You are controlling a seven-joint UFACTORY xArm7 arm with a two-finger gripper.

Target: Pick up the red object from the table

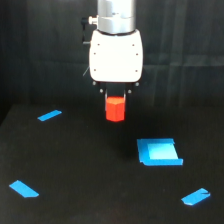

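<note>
Daylight shows between the table (pixel 75 165) and the red hexagonal block (pixel 115 109), which hangs upright directly under my claw (pixel 115 96), pinched at its top between my short fingers, blue pieces lying well apart around it.
</note>
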